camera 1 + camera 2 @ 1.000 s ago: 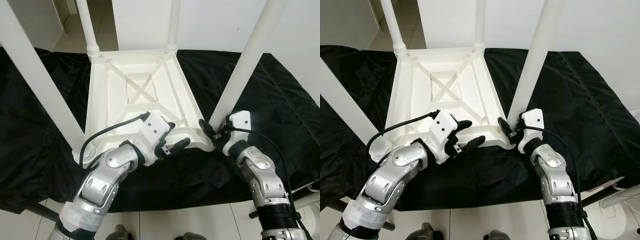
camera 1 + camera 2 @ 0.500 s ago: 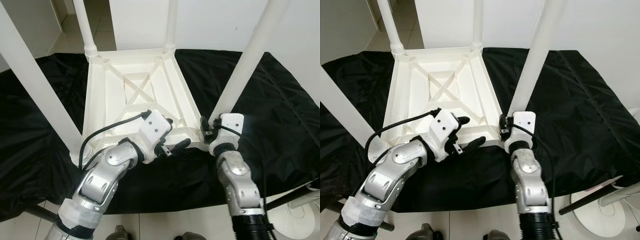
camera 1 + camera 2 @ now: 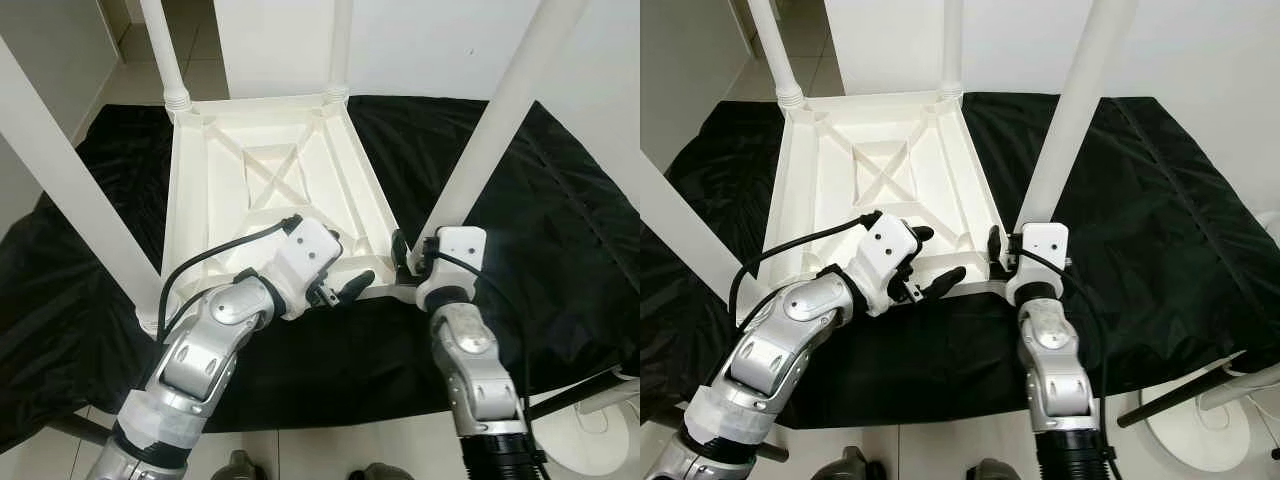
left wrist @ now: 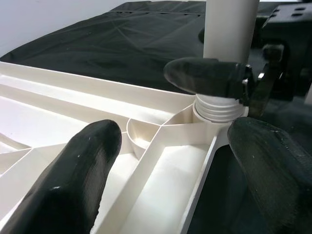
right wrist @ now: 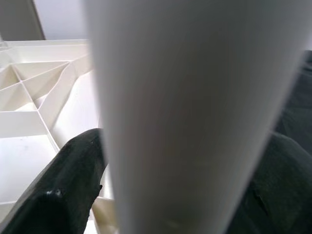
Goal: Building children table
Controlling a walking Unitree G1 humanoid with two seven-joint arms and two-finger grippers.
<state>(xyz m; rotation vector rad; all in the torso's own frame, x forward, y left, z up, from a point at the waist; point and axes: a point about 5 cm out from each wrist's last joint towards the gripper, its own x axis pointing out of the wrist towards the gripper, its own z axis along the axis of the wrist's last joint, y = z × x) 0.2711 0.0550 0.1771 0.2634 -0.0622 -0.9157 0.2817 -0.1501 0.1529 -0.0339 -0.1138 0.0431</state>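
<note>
The white plastic children's table point(image 3: 270, 180), with a ribbed, cross-braced underside, is lying upside down on a black crinkled cloth point(image 3: 560, 220) that is covering the surface beneath it. All four of its round white plastic legs are pointing upward from the corners.

The right gripper point(image 3: 1002, 252) is sitting at the table's near right corner, its two black fingers closing around the base of the near right table leg point(image 3: 495, 125), one finger on each side of the tube. In the right wrist view that leg point(image 5: 195, 112) is standing between the two black fingers point(image 5: 68, 175), which are pressing against its sides.

The left gripper point(image 3: 345, 270) is hovering over the table's near edge, just beside that same corner. Its fingers are spread apart, gripping nothing: one is lying over the ribbed underside and the other is reaching out past the table's rim above the cloth. The left wrist view is showing the threaded collar point(image 4: 217, 108) where the leg meets the corner socket, with a finger point(image 4: 207, 75) of the right gripper lying against it.

Beyond the table's far edge, pale floor tiles point(image 3: 205, 45) and a white wall point(image 3: 430, 40) are showing.
</note>
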